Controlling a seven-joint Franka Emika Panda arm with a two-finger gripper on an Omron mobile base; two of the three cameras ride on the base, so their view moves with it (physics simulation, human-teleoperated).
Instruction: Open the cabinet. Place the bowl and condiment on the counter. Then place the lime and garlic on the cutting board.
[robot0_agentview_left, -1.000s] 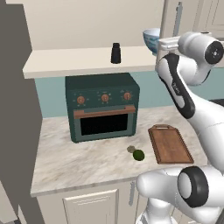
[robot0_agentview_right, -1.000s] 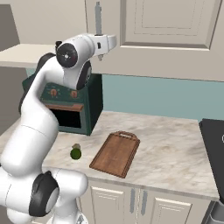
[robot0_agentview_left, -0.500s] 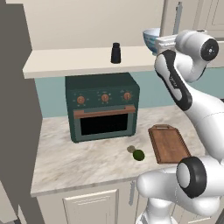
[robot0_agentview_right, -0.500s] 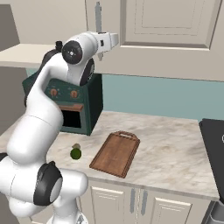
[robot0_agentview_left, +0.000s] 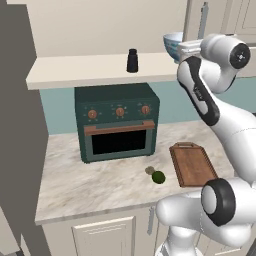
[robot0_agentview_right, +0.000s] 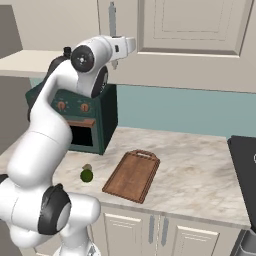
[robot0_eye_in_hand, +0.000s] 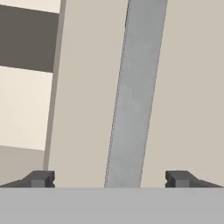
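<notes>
My gripper (robot0_eye_in_hand: 109, 178) is open, its fingertips (robot0_eye_in_hand: 43, 178) standing on either side of the long grey bar handle (robot0_eye_in_hand: 135, 87) of the cream cabinet door (robot0_eye_in_hand: 83, 96) without touching it. From the right base, the hand (robot0_agentview_right: 129, 45) sits in front of the handle's lower part. On the open shelf stand the black condiment (robot0_agentview_left: 132, 60) and the blue-patterned bowl (robot0_agentview_left: 171, 43), the bowl partly behind my arm. The lime (robot0_agentview_left: 158, 177) and the garlic (robot0_agentview_left: 149, 170) lie together on the counter (robot0_agentview_left: 90, 180), left of the wooden cutting board (robot0_agentview_left: 192, 164).
A dark green toaster oven (robot0_agentview_left: 117, 122) stands on the counter under the shelf. A dark panel (robot0_agentview_left: 20, 140) rises along the left. A black stove edge (robot0_agentview_right: 245, 165) borders the counter at the right. Bare counter (robot0_agentview_right: 195, 170) lies right of the board.
The hand has risen a little toward the cabinet handle. The jaws stay open, and nothing on the shelf or counter has moved.
</notes>
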